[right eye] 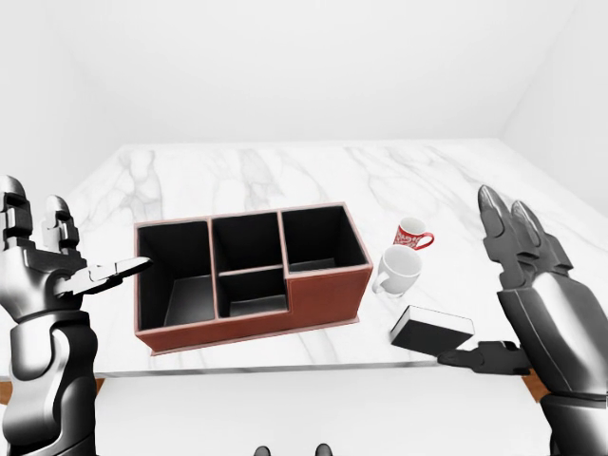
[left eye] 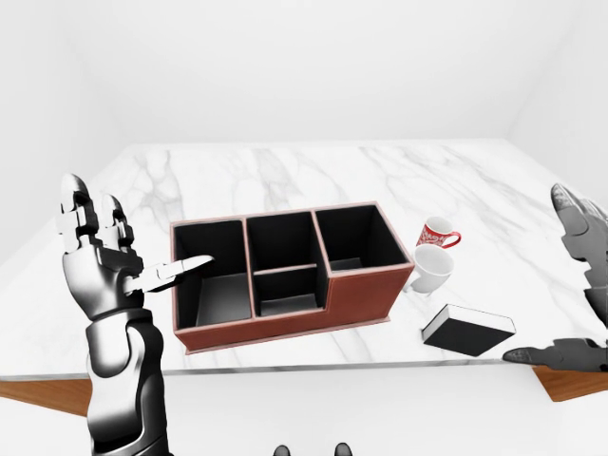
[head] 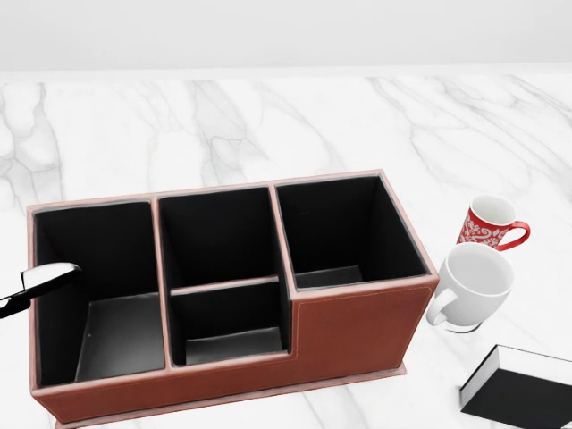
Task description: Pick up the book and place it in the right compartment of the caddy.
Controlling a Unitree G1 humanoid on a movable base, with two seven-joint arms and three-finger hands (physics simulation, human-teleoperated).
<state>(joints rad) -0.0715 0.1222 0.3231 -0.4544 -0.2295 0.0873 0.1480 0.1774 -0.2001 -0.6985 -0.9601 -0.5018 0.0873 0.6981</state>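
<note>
The book (left eye: pixel 468 330), dark-covered with white page edges, stands on edge and untouched near the desk's near edge, toward its right-hand corner. The right robot hand (right eye: pixel 518 285) stands upright just beside it, fingers spread and released, thumb reaching low along the edge toward the book, a pose that suggests a grasp being lined up rather than made. Two mugs, one white (left eye: pixel 432 269) and one red patterned (left eye: pixel 438 233), sit between the book and the caddy (head: pixel 357 331), close enough to the lifting path that a careless swing could clip them.

The caddy, a brown leather-look box with black lining, rests near the middle of the near edge, its long side running along that edge. Its right compartment (head: pixel 344 228), the tall-walled one nearest the mugs, appears to hold nothing; the book will likely need no tipping to drop in. The left robot hand (left eye: pixel 104 256) is raised beside the caddy's left end, open and idle, its thumb pointing over the left compartment's rim without touching, seemingly kept out of the way.

The desk (left eye: pixel 313 171) is white marble veined in grey, with wooden corners showing beneath its near edge. Around it the room is plain and white, featureless walls meeting at a corner at upper right.
</note>
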